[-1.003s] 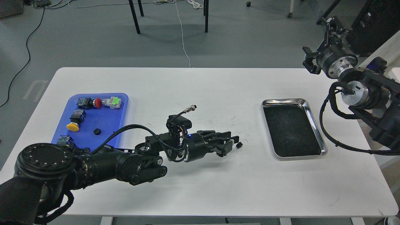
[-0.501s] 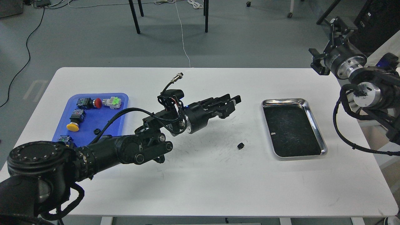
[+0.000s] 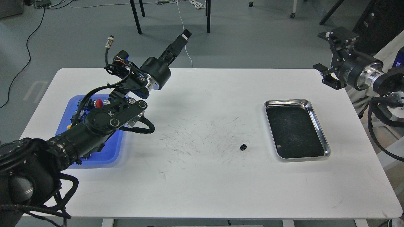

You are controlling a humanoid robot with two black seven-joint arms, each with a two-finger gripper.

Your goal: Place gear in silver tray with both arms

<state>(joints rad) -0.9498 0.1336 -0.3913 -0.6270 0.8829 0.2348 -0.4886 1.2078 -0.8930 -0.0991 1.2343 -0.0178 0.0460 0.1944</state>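
The gear (image 3: 242,147) is a small black toothed piece lying on the white table, a short way left of the silver tray (image 3: 285,102), whose dark scuffed floor holds nothing. My left arm is raised over the table's back left, and its gripper (image 3: 184,34) points up and away, far from the gear. It is seen edge-on, so its fingers cannot be told apart. My right gripper (image 3: 326,56) hovers beyond the table's back right corner, above and behind the tray, with its fingers spread and nothing between them.
A blue plastic tray (image 3: 107,151) at the left holds push-button switches, one with a red cap (image 3: 99,102), mostly hidden by my left arm. Black chair legs (image 3: 136,19) stand on the grey floor behind the table.
My left gripper has left the gear on the table and swung up and back to the left. My right gripper has shifted slightly right and turned.
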